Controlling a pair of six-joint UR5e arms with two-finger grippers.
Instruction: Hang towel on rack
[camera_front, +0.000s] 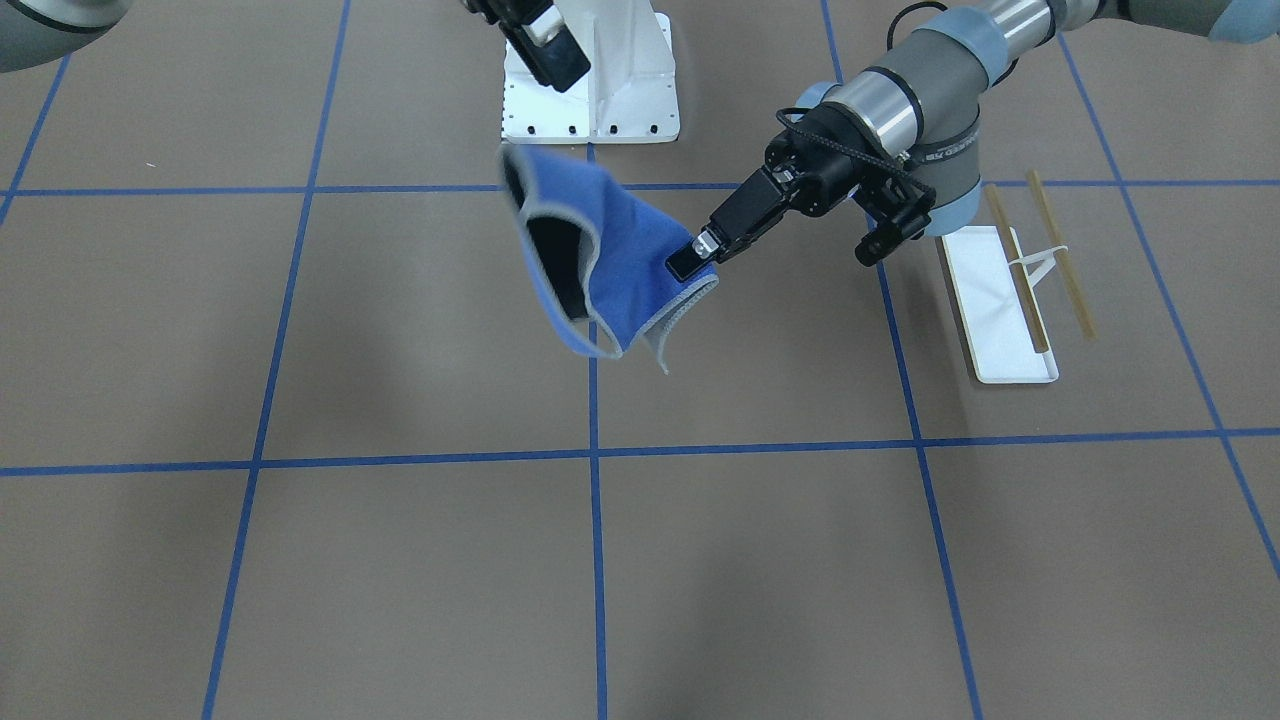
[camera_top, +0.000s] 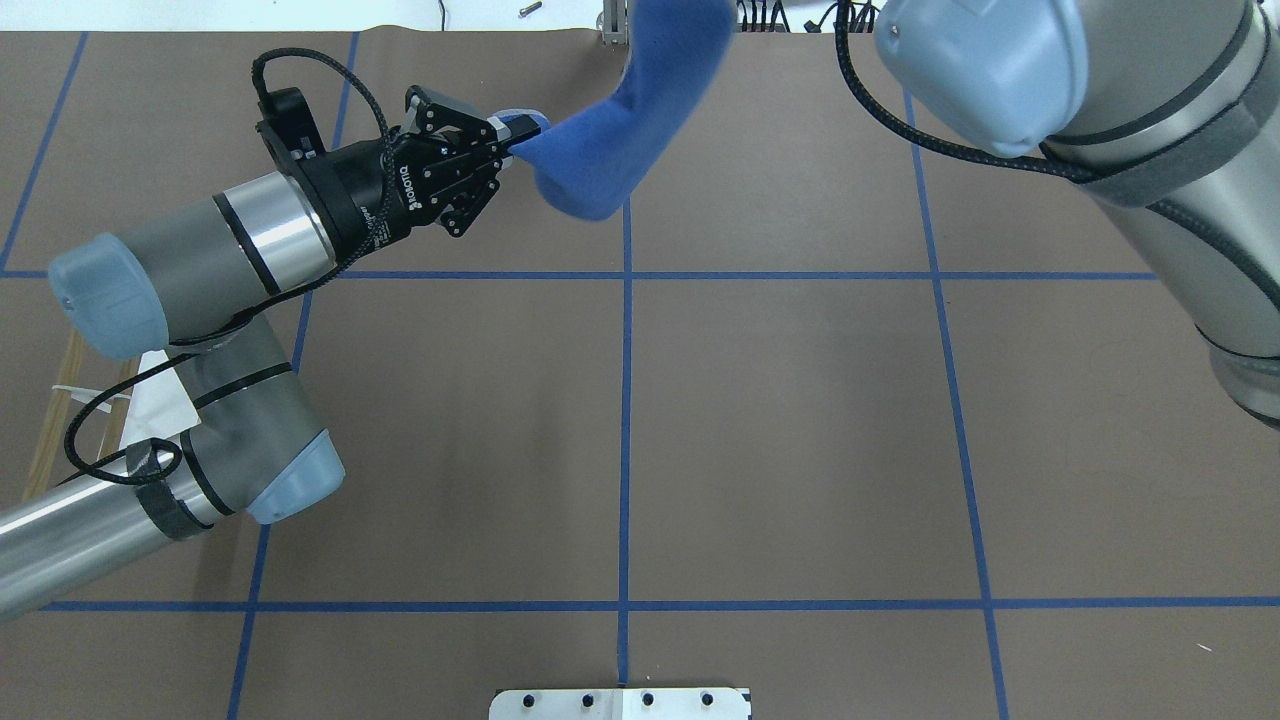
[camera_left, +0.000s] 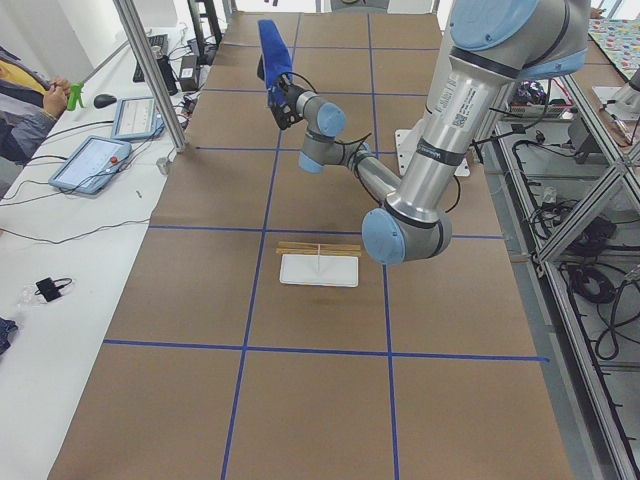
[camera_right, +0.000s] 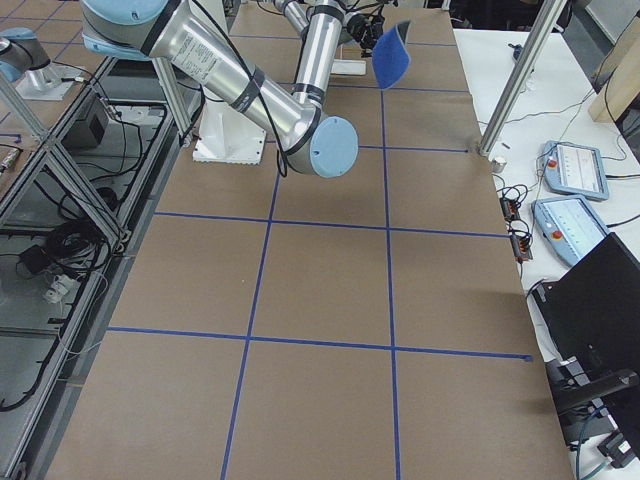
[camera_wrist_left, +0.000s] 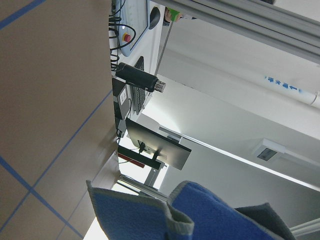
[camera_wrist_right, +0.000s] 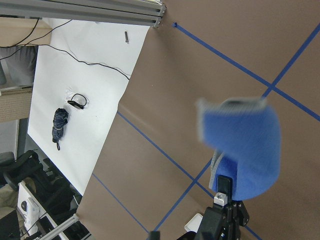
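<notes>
The blue towel (camera_front: 620, 250) with its grey border is up in the air over the table's middle, curled into a loop. My left gripper (camera_front: 690, 262) is shut on one of its corners; it also shows in the overhead view (camera_top: 510, 128). My right gripper (camera_front: 560, 65) is higher, near the robot's base, and a gap shows between its tip and the towel's upper corner. In the right wrist view one of its fingers (camera_wrist_right: 223, 186) overlaps the towel (camera_wrist_right: 245, 145), and the gripper is partly open. The rack (camera_front: 1000, 310) stands on the table under my left arm, both rods (camera_front: 1060, 255) bare.
The white bolted pedestal (camera_front: 600, 100) stands at the robot's side of the table. Beyond the far edge is a white operators' table with tablets (camera_left: 95, 160), a metal post (camera_left: 150, 70) and a seated person (camera_left: 20, 90). Blue tape lines cross the brown table.
</notes>
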